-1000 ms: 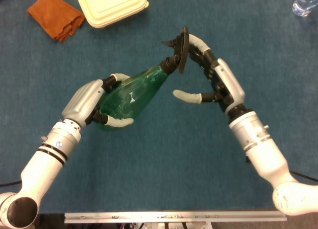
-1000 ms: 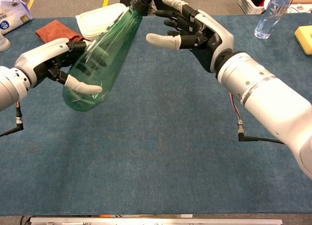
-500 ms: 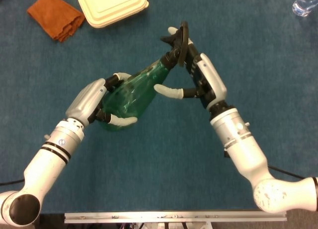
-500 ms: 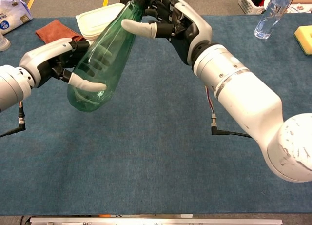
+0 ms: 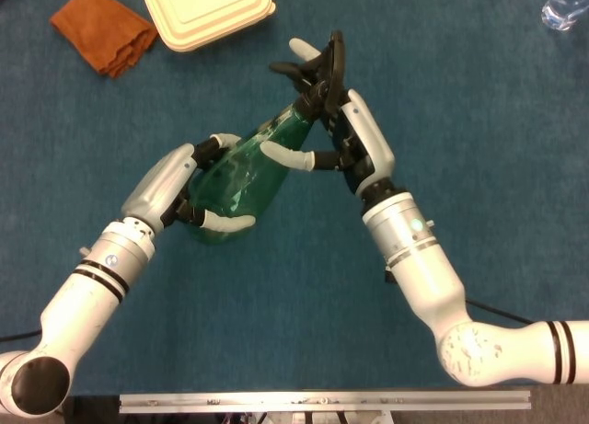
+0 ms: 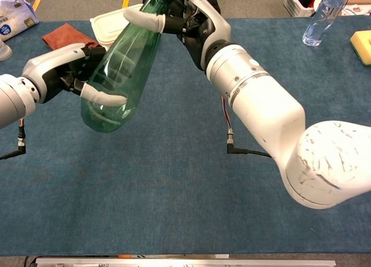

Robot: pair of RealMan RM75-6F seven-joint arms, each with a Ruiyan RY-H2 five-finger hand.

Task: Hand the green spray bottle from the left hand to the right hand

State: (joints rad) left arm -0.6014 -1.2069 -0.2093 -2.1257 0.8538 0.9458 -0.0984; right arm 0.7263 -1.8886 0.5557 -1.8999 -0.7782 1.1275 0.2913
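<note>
The green spray bottle point(image 5: 247, 171) point(image 6: 119, 70) hangs tilted above the blue table, its black spray head point(image 5: 329, 70) pointing up and to the far side. My left hand point(image 5: 168, 183) point(image 6: 55, 71) grips the wide lower body, thumb across the front. My right hand point(image 5: 357, 146) point(image 6: 198, 22) sits at the neck. Its thumb lies over the upper green part and its fingers reach behind the spray head, still spread rather than curled tight.
A cream lidded container point(image 5: 207, 10) point(image 6: 113, 24) and an orange cloth point(image 5: 101, 28) point(image 6: 66, 35) lie at the far left. A clear water bottle point(image 5: 563, 5) point(image 6: 324, 15) and a yellow sponge point(image 6: 360, 46) are at the far right.
My right hand has moved left onto the bottle's neck, its thumb sliding across the green upper part. The left hand has kept its grip and barely shifted.
</note>
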